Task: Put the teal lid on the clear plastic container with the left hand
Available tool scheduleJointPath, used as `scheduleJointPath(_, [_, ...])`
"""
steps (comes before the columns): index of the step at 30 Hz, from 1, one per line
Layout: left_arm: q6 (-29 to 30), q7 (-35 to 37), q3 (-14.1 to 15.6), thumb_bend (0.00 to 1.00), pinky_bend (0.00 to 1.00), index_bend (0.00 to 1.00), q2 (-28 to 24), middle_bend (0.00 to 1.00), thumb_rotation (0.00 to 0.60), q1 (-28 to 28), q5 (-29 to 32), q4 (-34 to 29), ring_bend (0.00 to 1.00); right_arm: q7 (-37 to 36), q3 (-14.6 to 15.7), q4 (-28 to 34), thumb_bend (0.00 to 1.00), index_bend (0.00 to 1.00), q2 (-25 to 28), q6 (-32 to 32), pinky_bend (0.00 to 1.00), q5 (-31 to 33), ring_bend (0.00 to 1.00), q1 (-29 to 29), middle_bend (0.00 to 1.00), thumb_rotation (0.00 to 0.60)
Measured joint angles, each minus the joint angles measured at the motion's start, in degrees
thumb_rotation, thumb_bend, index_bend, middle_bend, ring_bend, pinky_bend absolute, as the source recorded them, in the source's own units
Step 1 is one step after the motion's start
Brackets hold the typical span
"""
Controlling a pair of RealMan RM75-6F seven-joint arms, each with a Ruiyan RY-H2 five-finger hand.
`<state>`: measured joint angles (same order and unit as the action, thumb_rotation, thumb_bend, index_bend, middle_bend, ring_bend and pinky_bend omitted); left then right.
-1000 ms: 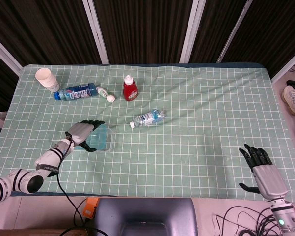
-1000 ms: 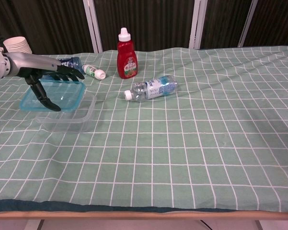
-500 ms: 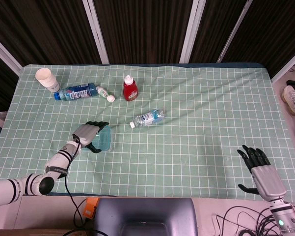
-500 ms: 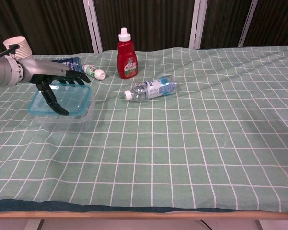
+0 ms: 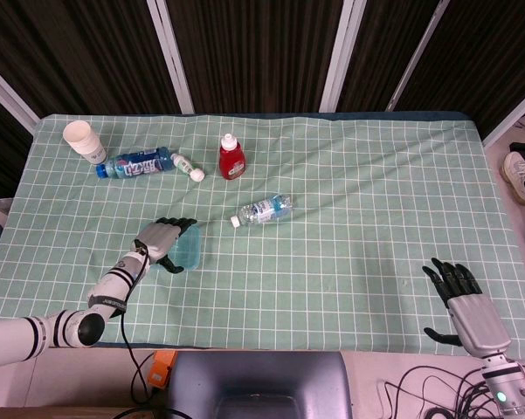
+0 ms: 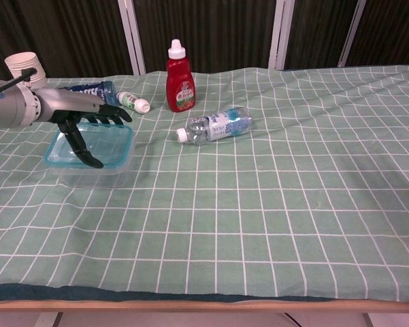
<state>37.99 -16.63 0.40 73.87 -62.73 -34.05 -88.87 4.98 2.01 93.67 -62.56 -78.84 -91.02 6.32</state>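
The left hand (image 6: 82, 122) holds the teal lid (image 6: 102, 145), fingers clamped on it, atop the clear plastic container (image 6: 112, 176); pressing and release remain.

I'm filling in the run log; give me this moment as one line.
left robot hand: holds teal lid | lid: atop clear plastic container | right robot hand: open, idle

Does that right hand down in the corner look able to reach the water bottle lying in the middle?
Probably yes, with a long stretch. The right hand is open and holds nothing, and only bare cloth lies between it and the water bottle.
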Motion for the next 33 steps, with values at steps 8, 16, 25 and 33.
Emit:
scheduleJointPath(8, [-1.11, -0.21, -0.02, 0.24, 0.69, 0.03, 0.64, 0.67, 0.6, -0.34, -0.08, 1.15, 0.56, -0.19, -0.06, -0.02, 0.19, 0.0, 0.08, -0.25, 0.0, 0.13, 0.0, -0.13, 0.0, 0.6])
scheduleJointPath(16, [-1.28, -0.89, 0.47, 0.25, 0.68, 0.03, 1.39, 0.67, 0.6, -0.55, 0.04, 2.24, 0.56, -0.37, -0.08, -0.08, 0.19, 0.0, 0.14, -0.36, 0.0, 0.13, 0.0, -0.17, 0.0, 0.6])
scheduleJointPath(25, [-2.12, -0.74, 0.86, 0.25, 0.69, 0.03, 1.59, 0.67, 0.6, -0.38, 0.01, 3.36, 0.56, -0.05, -0.21, -0.05, 0.18, 0.0, 0.05, -0.13, 0.0, 0.49, 0.0, -0.1, 0.0, 0.6])
scheduleJointPath(33, [-4.24, 0.0, 1.2, 0.25, 0.69, 0.03, 1.5, 0.67, 0.6, -0.46, 0.41, 4.13, 0.56, 0.07, -0.24, -0.01, 0.19, 0.0, 0.01, -0.06, 0.0, 0.63, 0.0, -0.09, 0.0, 0.6])
